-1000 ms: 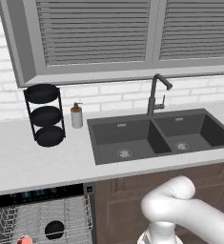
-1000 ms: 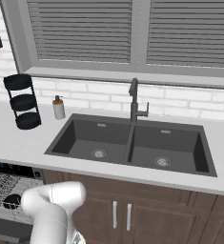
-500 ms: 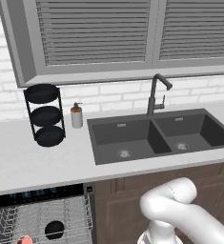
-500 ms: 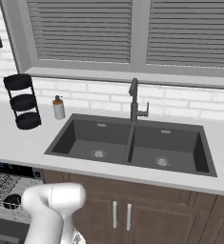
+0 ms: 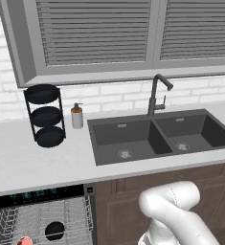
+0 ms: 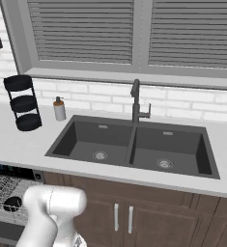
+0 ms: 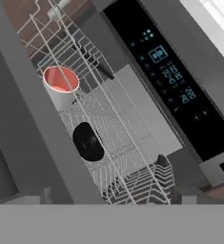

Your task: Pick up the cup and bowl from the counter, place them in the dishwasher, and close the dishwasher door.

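Note:
The dishwasher [image 5: 37,198] stands open under the counter [image 5: 18,162], its wire rack pulled out. In the hand view the white cup [image 7: 61,88] with its coral inside sits upright in the rack, and the black bowl [image 7: 88,141] lies beside it. The bowl [image 5: 54,230] and the cup's red top [image 5: 24,240] also show from the left base view, the bowl [image 6: 11,204] from the right one. My gripper [image 7: 111,196] hangs open over the door's side of the rack, holding nothing. The dark grey dishwasher door [image 7: 27,109] crosses that view diagonally.
A three-tier wire stand [image 5: 46,115] and a soap dispenser [image 5: 76,116] stand on the counter left of the dark double sink [image 5: 157,136] and its tap [image 5: 157,93]. Brown cabinets [image 6: 134,212] run below the sink. The black control strip [image 7: 175,81] faces the hand.

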Available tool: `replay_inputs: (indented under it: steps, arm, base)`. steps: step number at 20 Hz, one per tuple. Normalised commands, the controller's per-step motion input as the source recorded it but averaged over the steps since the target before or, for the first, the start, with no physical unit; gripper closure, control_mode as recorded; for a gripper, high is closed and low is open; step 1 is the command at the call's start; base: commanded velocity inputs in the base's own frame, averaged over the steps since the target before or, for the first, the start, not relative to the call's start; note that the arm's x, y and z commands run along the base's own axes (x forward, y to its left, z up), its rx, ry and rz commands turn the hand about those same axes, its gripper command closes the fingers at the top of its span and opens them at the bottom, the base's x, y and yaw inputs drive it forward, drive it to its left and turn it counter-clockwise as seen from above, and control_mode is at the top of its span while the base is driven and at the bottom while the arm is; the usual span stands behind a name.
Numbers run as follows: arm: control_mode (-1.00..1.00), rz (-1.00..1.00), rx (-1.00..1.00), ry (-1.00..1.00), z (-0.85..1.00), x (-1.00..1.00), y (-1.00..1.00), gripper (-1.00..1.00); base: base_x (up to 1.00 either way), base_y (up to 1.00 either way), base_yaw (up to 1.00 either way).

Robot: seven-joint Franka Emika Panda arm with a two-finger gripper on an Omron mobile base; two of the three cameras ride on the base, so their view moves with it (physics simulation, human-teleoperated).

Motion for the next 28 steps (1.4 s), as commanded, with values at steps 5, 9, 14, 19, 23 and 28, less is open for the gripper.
replay_inputs:
  steps: [5, 9, 14, 19, 23, 28]
  arm:
    - [-1.00, 0.00, -0.18, -0.11, -0.72, -0.11, 0.59, -1.00]
    - [-1.00, 0.00, -0.25, -0.09, -0.94, 0.04, 0.59, -1.00]
    - [-1.00, 0.00, -0.26, -0.07, -0.98, 0.08, 0.66, -1.00]
    - [-1.00, 0.00, -0.16, -0.24, -0.55, 0.19, 0.20, -1.00]
    - [-1.00, 0.00, -0.12, -0.22, -0.50, 0.55, 0.00, -1.00]
    - [-1.00, 0.00, -0.07, -0.16, -0.29, 0.74, -0.15, -1.00]
  base:
    - [0.00, 0.00, 0.00]
    - [0.00, 0.00, 0.00]
    - [0.00, 0.00, 0.00]
    - [0.00, 0.00, 0.00]
    - [0.00, 0.00, 0.00]
    - [0.00, 0.00, 0.00]
